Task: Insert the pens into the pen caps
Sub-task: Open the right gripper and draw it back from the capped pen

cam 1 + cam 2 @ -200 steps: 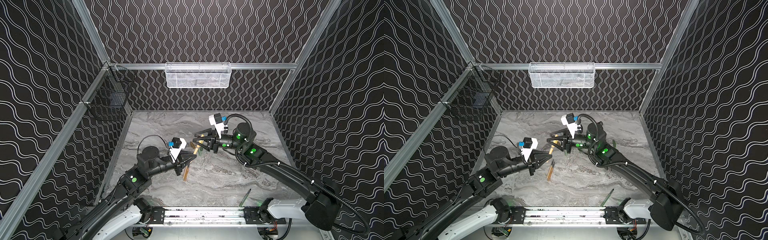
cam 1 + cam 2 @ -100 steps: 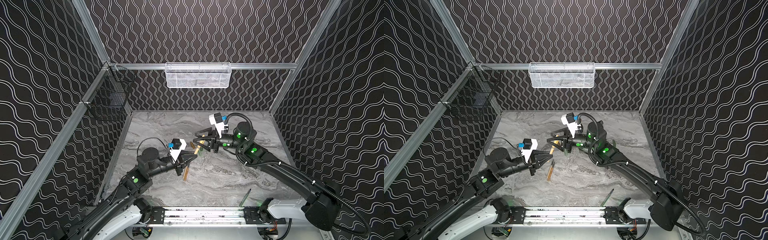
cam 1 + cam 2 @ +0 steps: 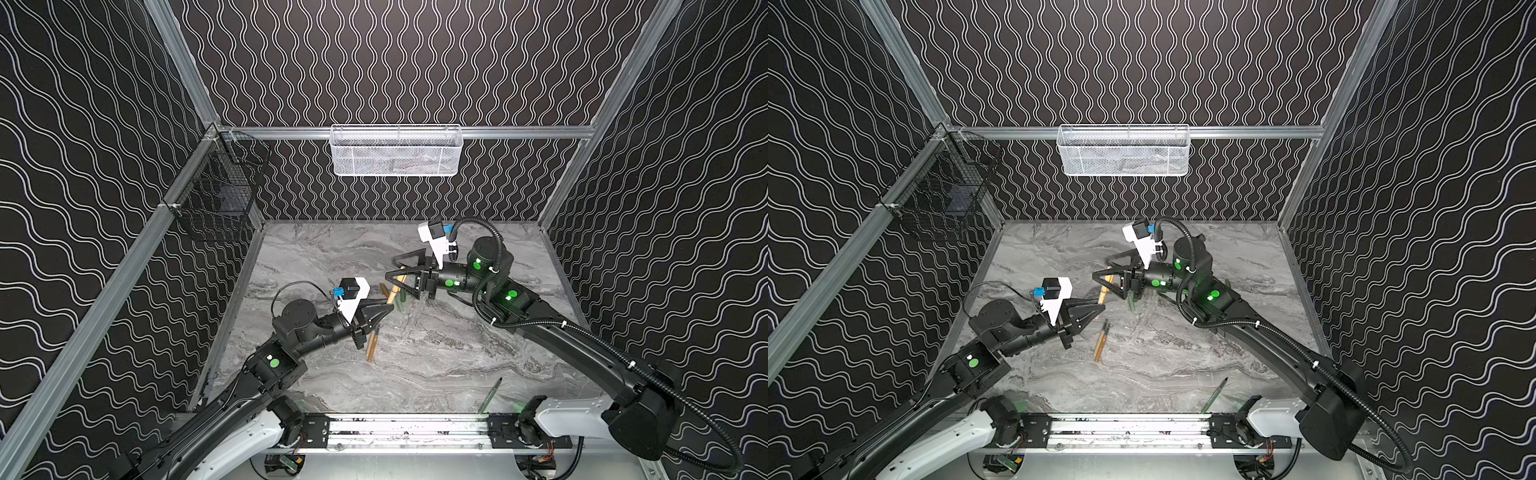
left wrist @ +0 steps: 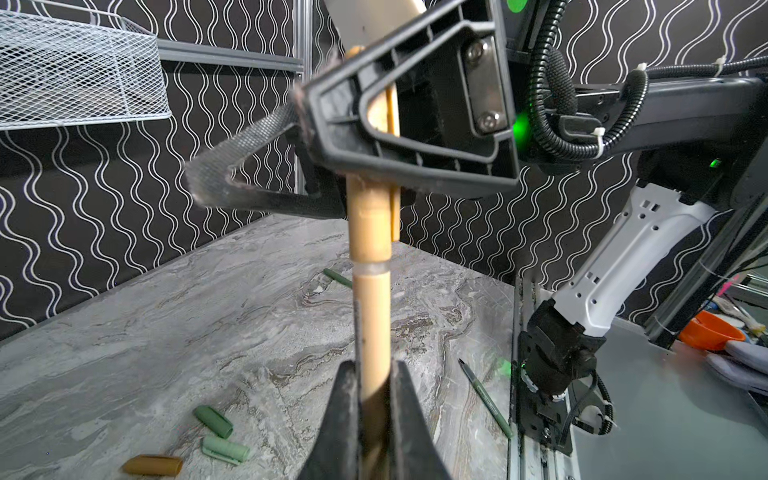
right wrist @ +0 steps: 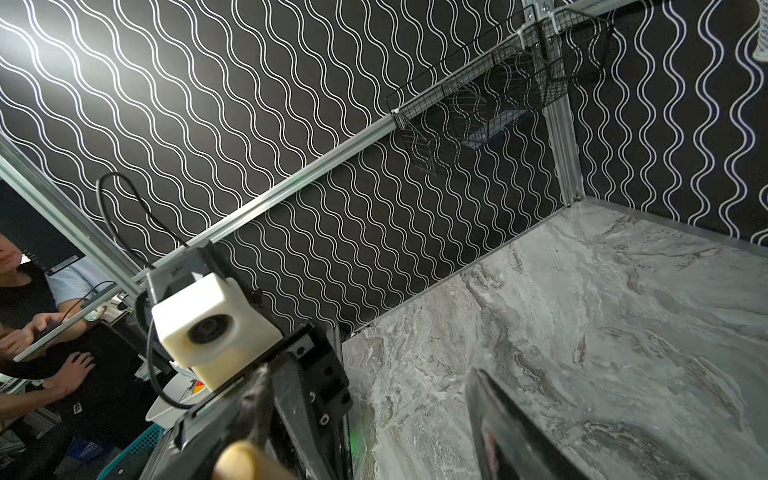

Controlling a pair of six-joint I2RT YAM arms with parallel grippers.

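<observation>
I'm clamping my left gripper (image 3: 387,308) tight on the tan pen (image 4: 370,324), holding it above the table (image 4: 199,316) with its far end sitting in the tan cap (image 4: 368,226), while my right gripper (image 3: 393,269) is standing with jaws wide apart around that cap.

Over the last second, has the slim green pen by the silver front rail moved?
No. The slim green pen keeps its spot and slant beside the silver front rail.
</observation>
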